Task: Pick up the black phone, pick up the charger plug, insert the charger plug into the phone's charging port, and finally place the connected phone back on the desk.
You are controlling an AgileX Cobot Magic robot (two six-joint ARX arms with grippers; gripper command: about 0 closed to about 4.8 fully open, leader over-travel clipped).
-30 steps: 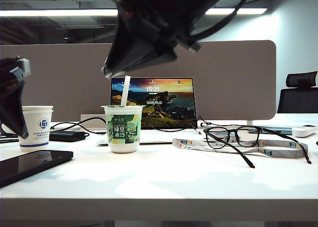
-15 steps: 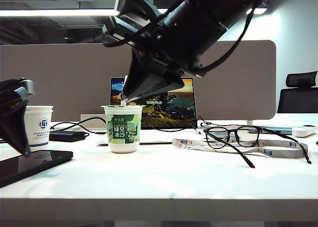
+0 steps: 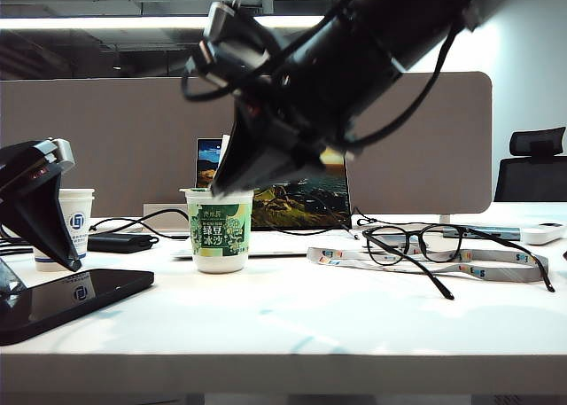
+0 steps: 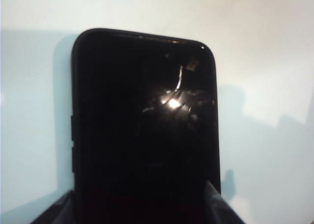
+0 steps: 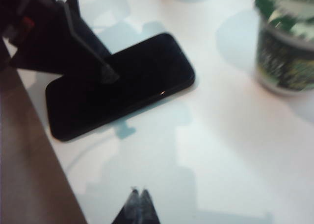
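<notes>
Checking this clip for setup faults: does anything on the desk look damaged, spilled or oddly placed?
Nothing looks spilled. The black phone lies flat near the desk front edge; glare hides any screen damage. The left gripper, open, hangs over the phone. The right gripper, shut, is above bare desk by the green cup.

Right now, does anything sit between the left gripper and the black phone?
Nothing visible does. The left gripper hangs open just above the black phone, its fingertips astride the phone's sides, with only bare desk around.
</notes>
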